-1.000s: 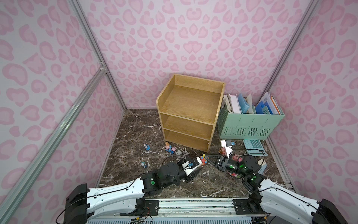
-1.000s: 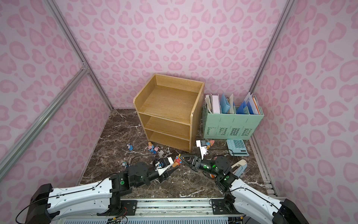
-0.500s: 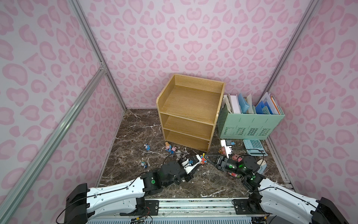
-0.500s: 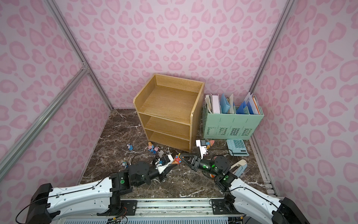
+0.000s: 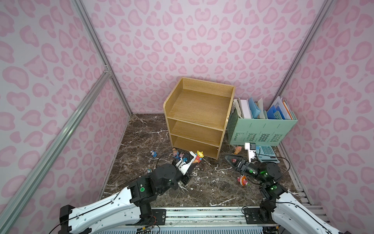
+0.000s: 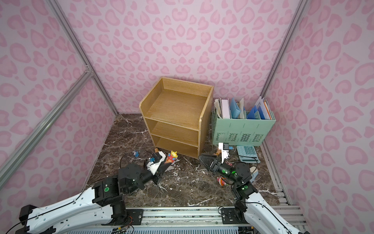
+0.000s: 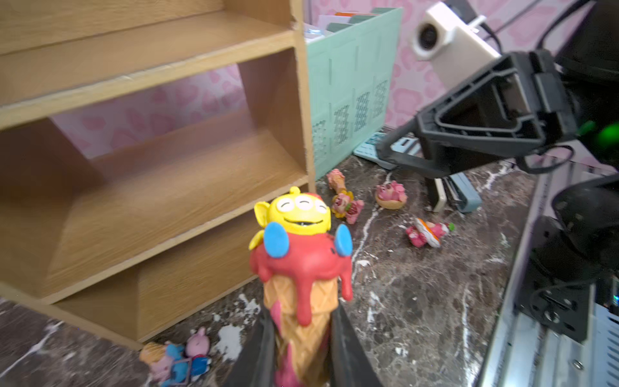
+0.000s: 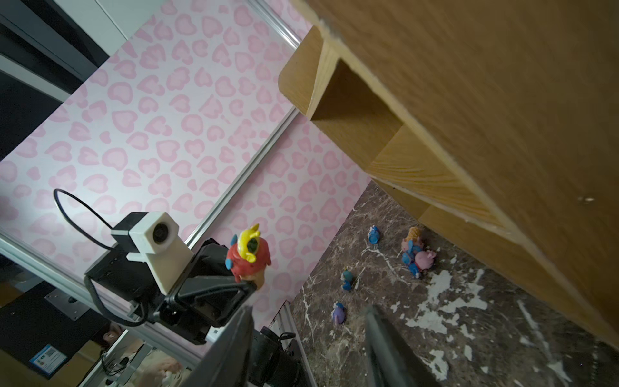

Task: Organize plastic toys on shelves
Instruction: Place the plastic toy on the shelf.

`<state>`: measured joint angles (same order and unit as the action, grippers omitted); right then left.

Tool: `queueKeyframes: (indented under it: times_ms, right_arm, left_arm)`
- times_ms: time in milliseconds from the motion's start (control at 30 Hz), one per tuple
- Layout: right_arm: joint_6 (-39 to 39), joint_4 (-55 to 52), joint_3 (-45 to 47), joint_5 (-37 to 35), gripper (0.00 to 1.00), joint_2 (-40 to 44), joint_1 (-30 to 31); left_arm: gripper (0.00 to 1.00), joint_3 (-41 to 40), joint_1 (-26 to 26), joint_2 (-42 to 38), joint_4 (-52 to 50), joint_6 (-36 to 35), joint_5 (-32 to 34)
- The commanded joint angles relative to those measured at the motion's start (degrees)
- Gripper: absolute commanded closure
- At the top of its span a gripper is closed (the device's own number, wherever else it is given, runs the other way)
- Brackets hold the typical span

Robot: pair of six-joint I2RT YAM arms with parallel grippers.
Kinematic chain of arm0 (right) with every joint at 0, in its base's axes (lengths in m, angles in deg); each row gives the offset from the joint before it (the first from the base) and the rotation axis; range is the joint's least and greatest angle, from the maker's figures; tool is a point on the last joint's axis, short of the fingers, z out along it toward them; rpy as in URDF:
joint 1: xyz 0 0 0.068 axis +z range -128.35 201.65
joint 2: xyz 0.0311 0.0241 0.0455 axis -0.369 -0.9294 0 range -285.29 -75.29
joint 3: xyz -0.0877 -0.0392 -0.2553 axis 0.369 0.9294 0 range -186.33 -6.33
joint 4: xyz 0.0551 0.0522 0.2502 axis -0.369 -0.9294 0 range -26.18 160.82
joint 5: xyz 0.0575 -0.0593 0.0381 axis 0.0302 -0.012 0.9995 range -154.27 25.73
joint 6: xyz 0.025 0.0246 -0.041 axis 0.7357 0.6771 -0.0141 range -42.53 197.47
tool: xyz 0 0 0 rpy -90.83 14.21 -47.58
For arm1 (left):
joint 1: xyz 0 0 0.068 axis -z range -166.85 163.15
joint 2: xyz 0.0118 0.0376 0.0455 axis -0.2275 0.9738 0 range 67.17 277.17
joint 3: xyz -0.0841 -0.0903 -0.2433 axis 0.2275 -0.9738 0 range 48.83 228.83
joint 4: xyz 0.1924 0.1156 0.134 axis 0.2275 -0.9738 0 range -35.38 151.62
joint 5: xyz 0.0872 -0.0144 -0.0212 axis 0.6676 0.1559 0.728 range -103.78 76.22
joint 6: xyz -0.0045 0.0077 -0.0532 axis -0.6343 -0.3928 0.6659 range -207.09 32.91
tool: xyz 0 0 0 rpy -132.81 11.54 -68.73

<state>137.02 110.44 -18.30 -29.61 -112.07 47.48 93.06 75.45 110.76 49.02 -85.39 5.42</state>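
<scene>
Left arm comes in from the near-left edge and is held well above the surface. The wrist angles toward the far right.

Left hand is clamped on the cone toy, gripping it by the lower tip. The left wrist view shows both fingers pressed against the cone's sides. The toy is a waffle cone with a red drip and a yellow three-eyed head.

The cone toy is held up just in front of the shelves, at the right end of the bottom tier and outside the opening. Its head points toward the shelves. In the right wrist view it looks lifted off the surface.

Right arm comes in from the near-right edge with the elbow folded and the forearm pointing left. Right hand is raised, and its tips aim at the near right corner of the shelves. In the right wrist view the fingers stand apart, with marble showing through the gap.

Loose toys on the surface:
- A pink figure lies just near of the right forearm.
- A small orange-pink figure lies close to the green file box.
- A blue-and-pink cluster lies just left of the left hand.
- A lone blue figure lies farther left.

The file box stands right of the shelves, and the calculator lies on its near side.
</scene>
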Motion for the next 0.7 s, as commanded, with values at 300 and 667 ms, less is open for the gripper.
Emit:
queueKeyframes:
  times_ms: [300, 667]
  right_arm:
    - [0.7, -0.4, 3.4, 10.1, 0.44, 4.9, -9.9]
    - [1.4, -1.6, 4.6, 12.6, 0.44, 8.2, -13.1]
  left_arm:
    - [0.78, 37.8, -24.5, 21.8, -27.1, -0.5, -5.3]
    - [0.77, 60.9, -30.5, 41.1, -36.8, -2.6, -5.2]
